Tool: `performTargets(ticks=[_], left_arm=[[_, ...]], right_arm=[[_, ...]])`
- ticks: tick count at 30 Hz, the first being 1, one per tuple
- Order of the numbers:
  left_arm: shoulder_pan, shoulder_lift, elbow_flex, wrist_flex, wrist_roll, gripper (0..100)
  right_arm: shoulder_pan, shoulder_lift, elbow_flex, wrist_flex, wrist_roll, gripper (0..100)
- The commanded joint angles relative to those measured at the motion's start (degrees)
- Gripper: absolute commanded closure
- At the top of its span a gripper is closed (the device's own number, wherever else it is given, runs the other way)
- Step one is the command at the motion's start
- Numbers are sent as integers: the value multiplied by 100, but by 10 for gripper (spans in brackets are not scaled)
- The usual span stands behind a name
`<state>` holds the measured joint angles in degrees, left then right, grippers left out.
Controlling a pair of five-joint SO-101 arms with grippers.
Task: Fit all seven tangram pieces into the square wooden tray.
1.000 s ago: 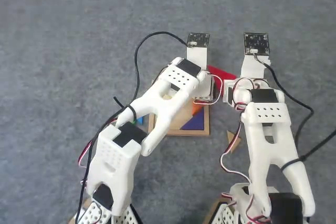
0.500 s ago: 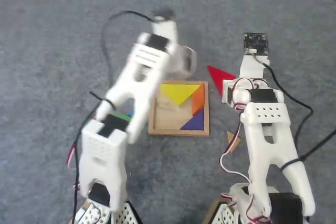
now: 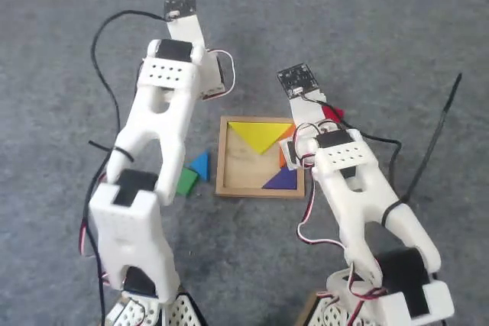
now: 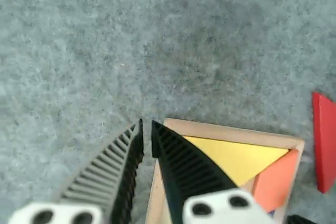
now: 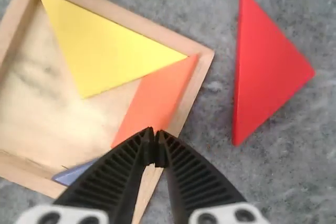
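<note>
High view, red triangle (image 3: 331, 112) mostly behind right arm (image 3: 345, 167), orange piece (image 3: 284, 156) part-hidden

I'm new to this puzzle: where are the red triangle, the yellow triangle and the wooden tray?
red triangle (image 5: 262, 72), right wrist view, its middle.
yellow triangle (image 5: 100, 51), right wrist view, its middle.
wooden tray (image 3: 243, 169), high view, bare floor.

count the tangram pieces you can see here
6. In the tray: yellow triangle, orange piece, purple piece. On the carpet: red triangle right of the tray, blue triangle and green piece left of it. Others may be hidden under an arm.
</note>
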<state>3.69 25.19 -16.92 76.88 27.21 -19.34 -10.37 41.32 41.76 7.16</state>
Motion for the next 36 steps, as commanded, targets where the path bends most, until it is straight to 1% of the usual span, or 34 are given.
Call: performTargets(ticks=[1,6,10,12,14,17,22,24,26,28,30,36], left_arm=[[-123,-1345,1007,-941,-97,987],[-536,-2892,2756,-2295,-97,987],[-615,-3789,4127,-3587,-97,984],[-598,-4070,4576,-4026,-185,984],[-554,-4220,4796,-4264,-334,984],[-501,-4273,4866,-4290,-378,984],[-519,-4273,4866,-4290,-369,984],[-519,-4273,4875,-4290,-369,984],[-510,-4281,4875,-4290,-369,984],[-510,-4281,4875,-4290,-369,984],[-510,-4281,4884,-4290,-369,984],[-510,-4281,4892,-4281,-369,984]], right_arm=[[-75,-31,-281,-92,97,987],[-75,462,-492,-119,105,987],[-40,822,-923,312,105,987],[-40,927,-1064,444,114,987],[-31,945,-1099,479,185,987],[-31,822,-1099,532,633,987],[-31,4,-941,822,695,987],[-75,-224,-747,558,686,987],[-136,-233,-519,66,686,987],[-207,4,-387,-391,738,987],[-233,409,-457,-505,747,987],[-233,1552,-1468,400,747,992]])
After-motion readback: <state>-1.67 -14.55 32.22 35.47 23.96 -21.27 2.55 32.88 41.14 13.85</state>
